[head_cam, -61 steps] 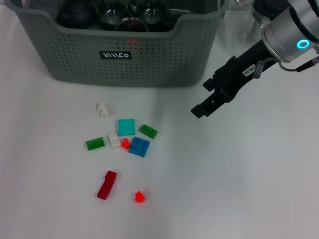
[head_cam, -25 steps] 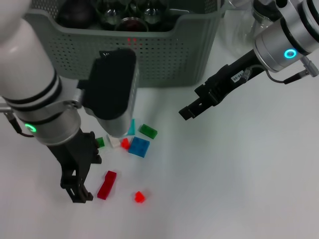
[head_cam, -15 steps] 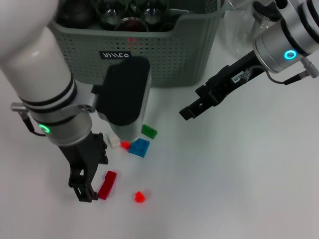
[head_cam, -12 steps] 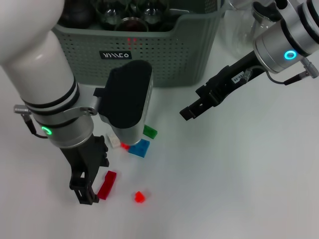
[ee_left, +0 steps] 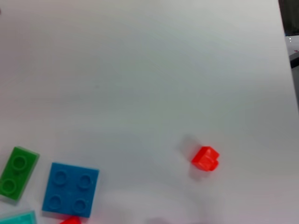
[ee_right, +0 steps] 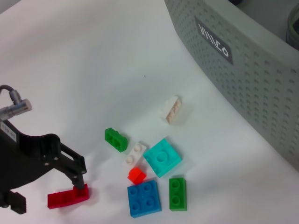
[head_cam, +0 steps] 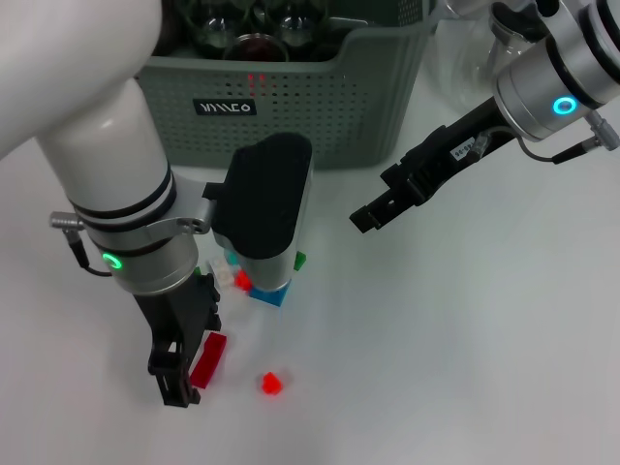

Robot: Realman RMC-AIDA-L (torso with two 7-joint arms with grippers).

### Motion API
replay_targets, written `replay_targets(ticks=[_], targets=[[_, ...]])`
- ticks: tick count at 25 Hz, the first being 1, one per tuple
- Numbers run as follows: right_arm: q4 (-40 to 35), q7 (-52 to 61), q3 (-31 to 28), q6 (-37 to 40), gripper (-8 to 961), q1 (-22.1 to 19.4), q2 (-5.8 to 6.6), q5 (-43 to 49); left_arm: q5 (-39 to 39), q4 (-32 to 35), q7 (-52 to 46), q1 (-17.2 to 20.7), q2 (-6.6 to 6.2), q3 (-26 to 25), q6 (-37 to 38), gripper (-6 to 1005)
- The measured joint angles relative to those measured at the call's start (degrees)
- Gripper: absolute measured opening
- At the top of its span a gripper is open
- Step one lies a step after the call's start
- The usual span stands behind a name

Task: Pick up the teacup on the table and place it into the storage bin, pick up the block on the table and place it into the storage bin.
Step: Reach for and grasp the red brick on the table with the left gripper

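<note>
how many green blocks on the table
2. One green block lies left of the white blocks, on the cluster's outer edge; the other green block lies beside the blue block. The left arm hides most of the cluster from the head.

White table (head_cam: 465, 368); glassware (head_cam: 254, 21) fills the basket.

Blocks (ee_right: 161, 157) before storage bin (ee_right: 243, 84)

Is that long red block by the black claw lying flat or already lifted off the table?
Lying flat: the red block rests on the table, with the open left gripper straddling it.
</note>
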State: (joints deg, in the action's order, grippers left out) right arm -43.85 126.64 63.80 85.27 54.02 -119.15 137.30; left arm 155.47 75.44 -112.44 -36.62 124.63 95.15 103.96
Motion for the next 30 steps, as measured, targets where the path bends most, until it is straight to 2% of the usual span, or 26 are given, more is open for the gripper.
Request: replay_targets(ticks=[30], targets=[[0.1, -0.2, 0.0, -0.9, 948, -0.1, 0.50, 0.0, -0.8, -4.2, 2.2, -0.4, -0.18, -0.5, -4.2, 866]])
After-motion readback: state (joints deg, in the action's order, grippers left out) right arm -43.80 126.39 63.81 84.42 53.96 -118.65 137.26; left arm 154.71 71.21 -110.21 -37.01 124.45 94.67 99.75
